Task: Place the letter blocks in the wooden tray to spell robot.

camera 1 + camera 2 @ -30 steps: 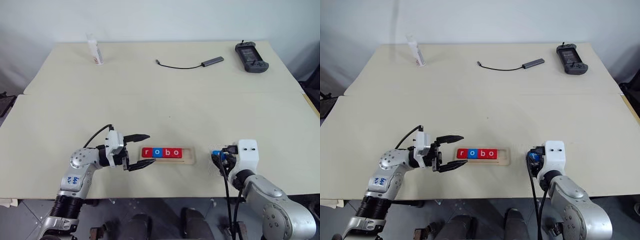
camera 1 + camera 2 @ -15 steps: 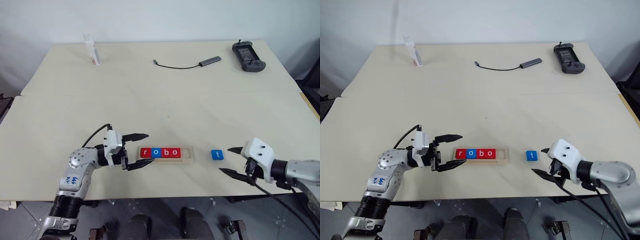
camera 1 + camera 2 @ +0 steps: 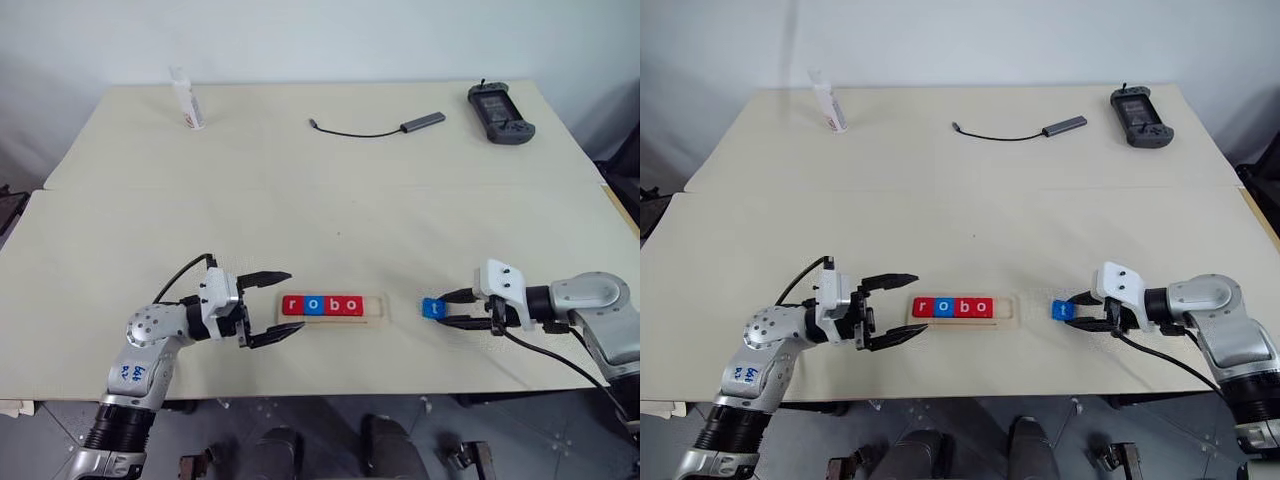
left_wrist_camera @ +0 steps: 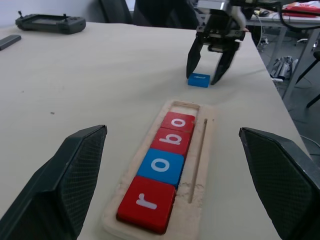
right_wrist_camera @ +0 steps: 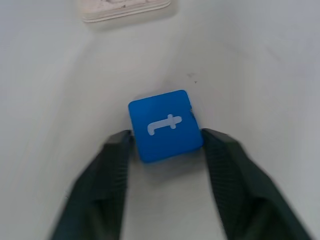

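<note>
1. Your left hand (image 3: 267, 308) hovers just off the tray's "r" end, fingers spread wide with nothing between them. It appears to wait there out of the way, since that end of the word is already filled.

2. The wooden tray (image 3: 383, 312) lies flat on the worktop (image 3: 330, 200), lengthwise between your two hands. Four letter blocks sit in it side by side: a red r (image 3: 293, 305), a blue o (image 3: 313, 305), a red b (image 3: 332, 305) and a red o (image 3: 351, 305), read from the end by the left hand. One slot is bare at the far end from the left hand, and that is where the last letter belongs.

3. The blue t block (image 3: 432, 308) lies on the worktop just beside that bare end of the tray, apart from it and not yet in it. In the right wrist view its letter faces up, so it needs no flipping, and it already stands the same way round as the others.

4. Your right hand (image 3: 447, 309) reaches in from the side away from the tray, partly open, one finger on each side of the t block. The fingers (image 5: 118, 155) look to be at the block's edges or just short of them; I cannot tell whether they press it, and the block rests on the worktop. I judge this the grasp before the last placement.

5. Well beyond the tray, towards the back of the worktop, lie a cable with an adapter (image 3: 422, 121), a handheld controller (image 3: 500, 101) and a small white tube (image 3: 187, 99). They play no part in the spelling.
</note>
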Motion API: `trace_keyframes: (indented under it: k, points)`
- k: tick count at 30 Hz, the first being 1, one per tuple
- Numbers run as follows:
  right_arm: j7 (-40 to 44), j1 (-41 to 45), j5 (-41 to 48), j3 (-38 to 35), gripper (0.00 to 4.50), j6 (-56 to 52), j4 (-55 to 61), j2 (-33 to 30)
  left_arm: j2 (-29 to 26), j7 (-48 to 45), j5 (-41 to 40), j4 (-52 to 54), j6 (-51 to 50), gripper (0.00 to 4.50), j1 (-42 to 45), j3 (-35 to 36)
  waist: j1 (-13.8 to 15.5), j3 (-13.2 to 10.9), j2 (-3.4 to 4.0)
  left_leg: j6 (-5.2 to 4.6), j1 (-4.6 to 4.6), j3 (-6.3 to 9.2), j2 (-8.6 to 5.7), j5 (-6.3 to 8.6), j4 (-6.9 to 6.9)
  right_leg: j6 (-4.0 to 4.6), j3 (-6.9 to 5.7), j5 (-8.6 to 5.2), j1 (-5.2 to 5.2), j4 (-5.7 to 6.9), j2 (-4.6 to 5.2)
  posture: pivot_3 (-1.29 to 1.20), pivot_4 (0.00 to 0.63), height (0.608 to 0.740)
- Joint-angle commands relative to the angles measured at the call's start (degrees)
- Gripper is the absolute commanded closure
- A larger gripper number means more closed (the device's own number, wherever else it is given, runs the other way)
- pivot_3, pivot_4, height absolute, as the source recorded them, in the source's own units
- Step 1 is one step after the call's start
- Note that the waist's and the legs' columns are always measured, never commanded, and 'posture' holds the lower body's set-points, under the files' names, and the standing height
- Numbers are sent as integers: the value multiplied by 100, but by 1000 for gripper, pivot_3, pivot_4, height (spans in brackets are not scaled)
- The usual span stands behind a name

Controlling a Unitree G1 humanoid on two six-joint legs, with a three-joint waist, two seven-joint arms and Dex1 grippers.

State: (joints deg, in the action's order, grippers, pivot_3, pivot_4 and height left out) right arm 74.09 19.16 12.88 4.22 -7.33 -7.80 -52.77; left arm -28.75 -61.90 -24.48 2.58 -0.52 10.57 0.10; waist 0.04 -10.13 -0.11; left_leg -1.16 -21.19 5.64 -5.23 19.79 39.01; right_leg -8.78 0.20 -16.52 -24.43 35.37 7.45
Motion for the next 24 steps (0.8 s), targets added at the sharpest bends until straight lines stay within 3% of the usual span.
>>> trace_keyframes:
  k: [1,10,18,24]
  points:
    - [76,211,84,5,3034,-88,318,59,-108,-84,-131,288,5,0,-75,92,3,0,0,1,-1,0,0,0,0,0,0,0,-1,0,0,0,150,740]
    - [-264,882,78,623,3034,-1573,1459,581,-118,-98,-123,289,16,0,-75,64,11,0,0,3,-3,2,1,1,0,1,0,-1,-4,0,1,0,150,740]
    - [-375,937,-349,1059,3034,-1288,1317,767,-55,49,-81,347,53,0,-128,64,129,0,1,-1,-11,7,-7,3,0,1,-6,-1,-7,-7,5,0,150,740]
    - [-337,969,-306,1006,1005,-1423,1392,728,-50,140,-79,404,72,0,-216,80,125,0,0,-1,-11,7,-4,3,-1,1,-6,-1,-7,-7,2,0,150,740]
